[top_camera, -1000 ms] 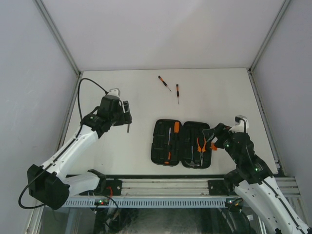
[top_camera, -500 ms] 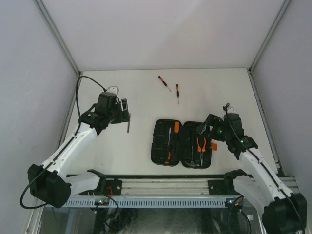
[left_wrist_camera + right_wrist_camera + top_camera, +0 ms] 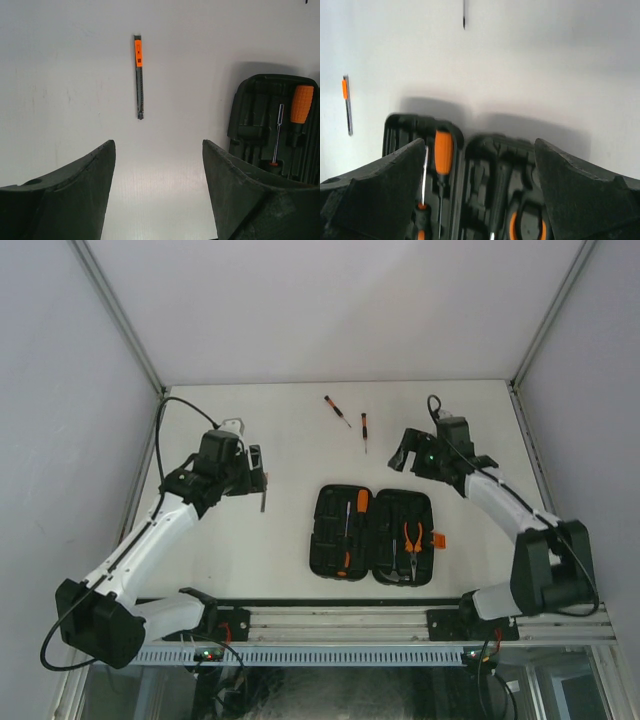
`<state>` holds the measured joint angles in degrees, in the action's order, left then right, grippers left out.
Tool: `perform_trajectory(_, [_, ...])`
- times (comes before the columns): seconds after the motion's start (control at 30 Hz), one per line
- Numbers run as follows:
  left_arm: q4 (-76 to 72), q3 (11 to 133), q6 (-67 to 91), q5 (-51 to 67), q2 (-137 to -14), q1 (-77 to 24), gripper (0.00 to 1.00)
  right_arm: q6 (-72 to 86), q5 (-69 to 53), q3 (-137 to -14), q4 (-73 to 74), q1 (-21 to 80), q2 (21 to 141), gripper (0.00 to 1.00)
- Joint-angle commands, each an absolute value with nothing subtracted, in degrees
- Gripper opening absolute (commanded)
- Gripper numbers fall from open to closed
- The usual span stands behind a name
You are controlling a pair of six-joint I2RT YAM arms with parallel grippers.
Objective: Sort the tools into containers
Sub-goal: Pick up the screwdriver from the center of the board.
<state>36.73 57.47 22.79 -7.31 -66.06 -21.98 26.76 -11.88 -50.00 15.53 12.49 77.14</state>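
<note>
Loose tool: a thin orange-banded tool (image 3: 139,75) lies flat on the bench (image 3: 470,415), near the left side of the open tool case (image 3: 322,502) and not touching it.
Its axis: it points straight away from the left wrist camera, so the finger gap crosses it squarely.
Bearing: it lies ahead of the left fingers (image 3: 75,190), a touch left of the gap's centre.
Left fingers: spread wide, holding nothing.
Nearer arm: the left, plainly; I'd judge a reach forward and down suffices.
Other loose tools: two screwdrivers (image 3: 337,410) (image 3: 364,430) at the far side, well apart from the case.
Right fingers (image 3: 380,190): parted, empty, hovering between case and screwdrivers.
Case contents: pliers (image 3: 411,538) and an orange-handled driver (image 3: 302,104).
</note>
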Motion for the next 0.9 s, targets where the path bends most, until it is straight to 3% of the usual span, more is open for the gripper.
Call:
perform_trajectory(0.0, [36.7, 59.0, 21.4, -8.7, -63.6, -21.6, 0.74, 24.0, -10.5, -60.5, 14.1, 13.9, 86.2, 0.88])
perform_trajectory(0.23, [37.1, 58.2, 21.4, -11.0, -62.0, -21.6, 0.74, 24.5, -7.7, -76.8, 17.1, 15.0, 101.6, 0.86])
perform_trajectory(0.6, [37.1, 57.6, 21.5, -10.2, -62.1, -21.6, 0.73, 21.1, -0.8, -108.3, 30.8, 18.3, 125.6, 0.73])
perform_trajectory(0.87, [37.3, 57.5, 21.5, -10.6, -62.3, -21.6, 0.73, 19.1, -0.3, -123.6, 38.5, 19.7, 137.1, 0.6])
